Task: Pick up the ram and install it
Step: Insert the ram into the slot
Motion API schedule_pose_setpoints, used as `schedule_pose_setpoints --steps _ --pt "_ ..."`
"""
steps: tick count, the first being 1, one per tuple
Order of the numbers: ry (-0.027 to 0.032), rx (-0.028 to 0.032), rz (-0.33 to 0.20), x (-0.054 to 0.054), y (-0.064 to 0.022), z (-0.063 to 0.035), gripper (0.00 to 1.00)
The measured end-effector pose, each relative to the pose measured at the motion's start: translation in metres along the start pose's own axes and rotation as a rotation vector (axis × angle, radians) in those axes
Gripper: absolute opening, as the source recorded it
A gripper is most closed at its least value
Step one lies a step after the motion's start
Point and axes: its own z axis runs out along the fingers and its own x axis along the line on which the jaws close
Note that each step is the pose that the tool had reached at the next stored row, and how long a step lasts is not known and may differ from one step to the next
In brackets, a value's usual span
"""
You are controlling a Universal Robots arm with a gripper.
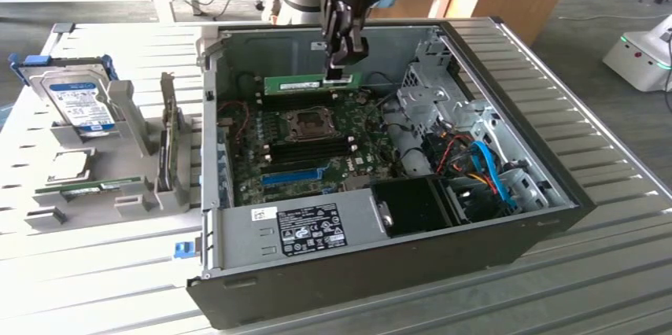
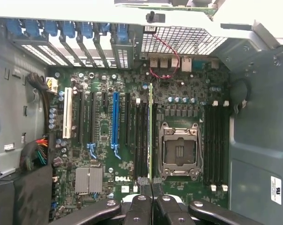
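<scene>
Slatted metal surface (image 1: 599, 288) carried an open computer case (image 1: 546, 217). My exterior view caught a hard drive (image 1: 84, 103) standing in a holder beside it. My wrist view gave the motherboard (image 2: 99, 140) inside the case. End effector (image 1: 336, 77) pinched the ram (image 1: 299, 82), a thin green stick, over the board beside the CPU socket (image 2: 180, 150).

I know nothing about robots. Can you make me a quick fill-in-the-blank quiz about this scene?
1. The fingers are shut on a thin ___ stick, the ram.
2. The ram is ___ the open computer case.
3. The hard drive, outside the case, carries a ___ label.
Missing words: green; inside; blue.
</scene>
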Motion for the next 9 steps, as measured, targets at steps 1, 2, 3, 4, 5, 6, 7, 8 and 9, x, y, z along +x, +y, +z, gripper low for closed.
schedule_pose_setpoints --steps 1,2,3,4,5,6,7,8,9 --pt "0.0001 0.0 0.0 0.0 -0.0001 0.0018 0.12" --pt "0.0001 -0.0001 0.0 0.0 -0.0002 0.0035 0.12" --pt "0.0001 -0.0001 0.0 0.0 -0.0003 0.0054 0.12" --pt "0.0001 0.0 0.0 0.0 -0.0004 0.0073 0.12" --pt "0.0001 0.0 0.0 0.0 -0.0005 0.009 0.12" --pt "0.0001 0.0 0.0 0.001 -0.0005 0.0108 0.12" --pt "0.0002 -0.0001 0.0 0.001 -0.0006 0.0125 0.12" --pt "0.0001 -0.0001 0.0 0.001 -0.0007 0.0143 0.12" --pt "0.0 0.0 0.0 0.001 -0.0008 0.0163 0.12"
